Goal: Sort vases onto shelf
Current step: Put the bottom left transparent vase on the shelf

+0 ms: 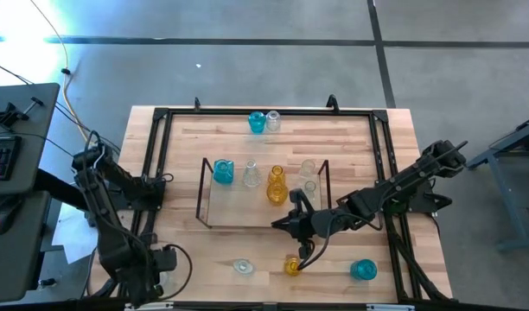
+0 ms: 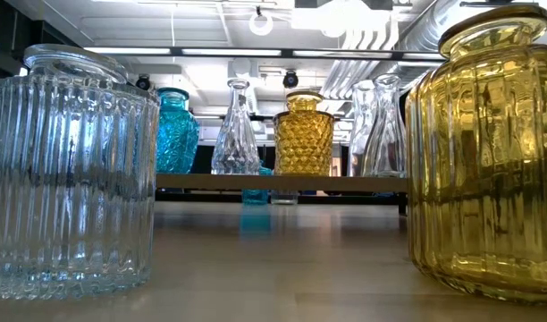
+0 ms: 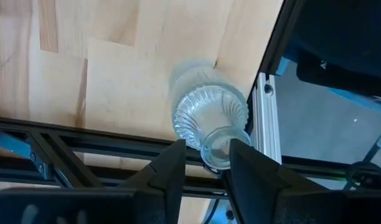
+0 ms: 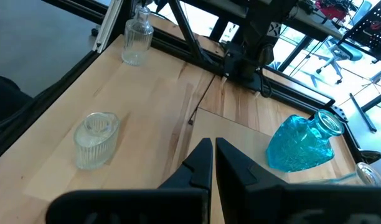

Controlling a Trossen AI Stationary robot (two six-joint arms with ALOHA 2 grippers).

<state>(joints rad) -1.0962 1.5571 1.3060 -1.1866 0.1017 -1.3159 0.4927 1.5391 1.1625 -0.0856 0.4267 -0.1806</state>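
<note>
The wooden table (image 1: pixel 187 142) is edged by a black frame (image 1: pixel 264 112), and near its middle the shelf (image 1: pixel 214 212) is set, its long axis running across the table from left to right, with dark upright end pieces at either side.

On the shelf's light wood surface six vases are seen standing upright, necks pointing up: a blue vase (image 1: pixel 223 171) at the left end, a clear slender vase (image 1: pixel 251 175) just beside it, two amber vases (image 1: pixel 277 186) near the middle, one behind the other, and two clear vases (image 1: pixel 309 174) at the right end. In the low view the same row is seen level on the shelf board (image 2: pixel 282 182).

Off the shelf, a blue and a clear vase (image 1: pixel 264 122) stand touching or nearly so at the table's far edge. Along the near edge a clear ribbed vase (image 1: pixel 242 267), an amber ribbed vase (image 1: pixel 292 266) and a blue round vase (image 1: pixel 363 270) are spaced apart, all upright.

The right gripper (image 1: pixel 280 225) is held over the shelf's near right corner, its fingers (image 4: pixel 200 163) pressed almost together with nothing between them. The left gripper (image 3: pixel 203 163) is held low at the table's left near corner, over the frame's edge; its fingers are spread and empty, and a clear ribbed vase (image 3: pixel 209 115) is seen beyond them.
</note>
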